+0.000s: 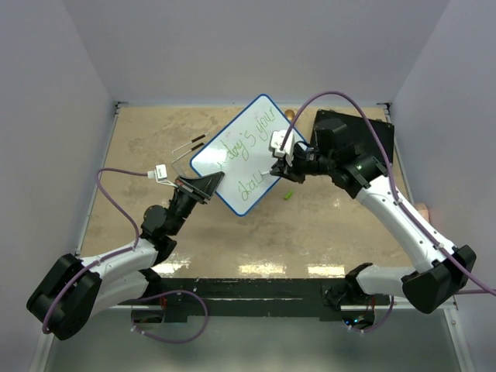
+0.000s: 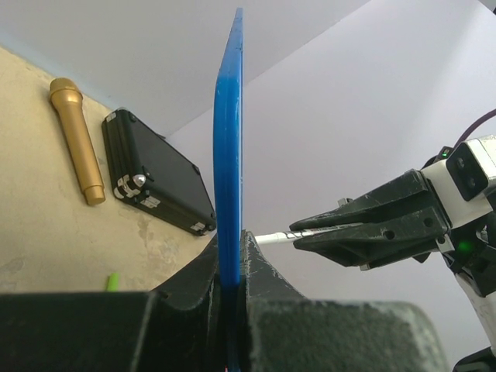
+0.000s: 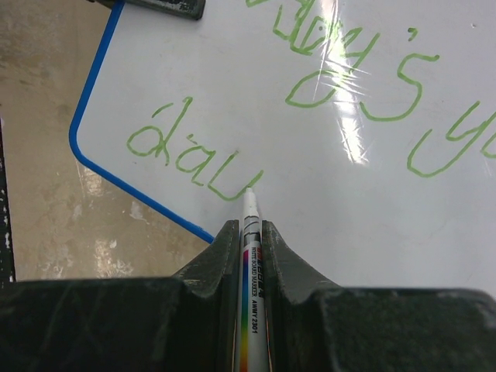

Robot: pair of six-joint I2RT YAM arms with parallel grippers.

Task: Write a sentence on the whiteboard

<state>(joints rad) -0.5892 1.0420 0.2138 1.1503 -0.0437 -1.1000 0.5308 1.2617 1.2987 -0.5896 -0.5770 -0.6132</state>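
The flat white rectangular whiteboard [image 1: 246, 151] with a thin blue rim and rounded corners is held up at a slant over the middle of the tan, mottled desk [image 1: 325, 225]. Its long sides run from near left to far right. The left fingers [image 1: 204, 188] are pressed onto its near-left edge and pinch the rim between them. In the left wrist view the board is seen edge-on, a narrow blue strip rising out of that grip.

The right fingers [image 1: 283, 160] come in from the board's right side and pinch a slim white marker pen [image 3: 252, 267] with a rainbow-striped label. Its tip touches the white face at the end of the lower line of green writing, close to the board's near long edge. Above it an upper line of green handwriting runs toward the far corner. The rounded blue corner to the left of the tip overhangs bare desk.

A small green cap [image 1: 288, 195] lies on the desk just beside the board's near edge, below the right fingers. A black rectangular case [image 1: 353, 133] sits at the far right, under the right arm's wrist. A gold microphone [image 2: 76, 139] lies beside it. Two thin dark sticks [image 1: 188, 147] lie left of the board. The near strip of desk, between the board and the arm bases, is open.
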